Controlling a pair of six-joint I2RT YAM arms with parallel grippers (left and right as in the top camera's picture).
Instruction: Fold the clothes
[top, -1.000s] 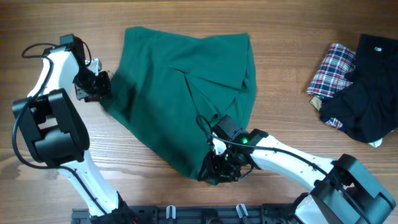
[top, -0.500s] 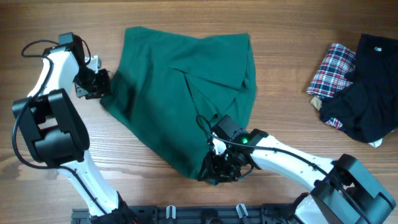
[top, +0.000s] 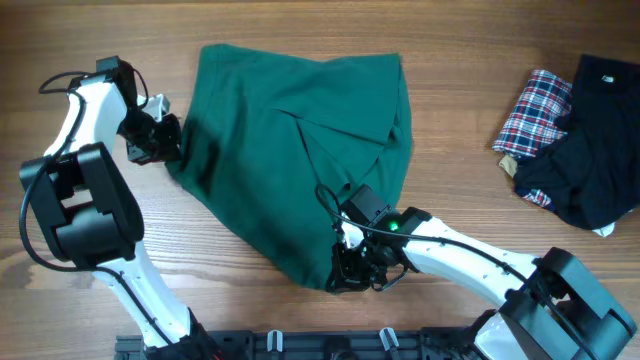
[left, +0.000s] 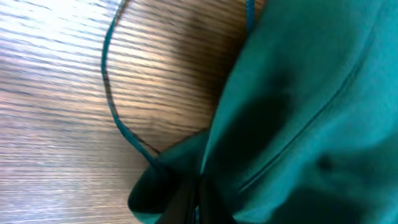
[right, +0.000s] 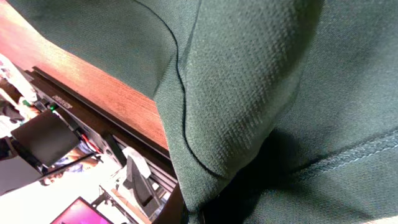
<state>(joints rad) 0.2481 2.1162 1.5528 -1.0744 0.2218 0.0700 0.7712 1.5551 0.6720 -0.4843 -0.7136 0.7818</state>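
Observation:
The dark teal-green garment (top: 290, 140) lies spread on the wooden table, with a fold over its right half. My left gripper (top: 165, 140) is at its left edge, shut on a bunch of the fabric (left: 267, 124); a thin drawstring (left: 112, 99) trails on the wood. My right gripper (top: 350, 275) is at the garment's near bottom corner, shut on a fold of the fabric (right: 249, 93), which covers its fingers.
A red-white-blue plaid cloth (top: 532, 110) and a black garment (top: 595, 140) lie at the right side of the table. The table's front edge with its black rail (top: 330, 345) is just below my right gripper.
My left gripper has shifted slightly right and down with the garment's left edge. My right gripper has barely moved.

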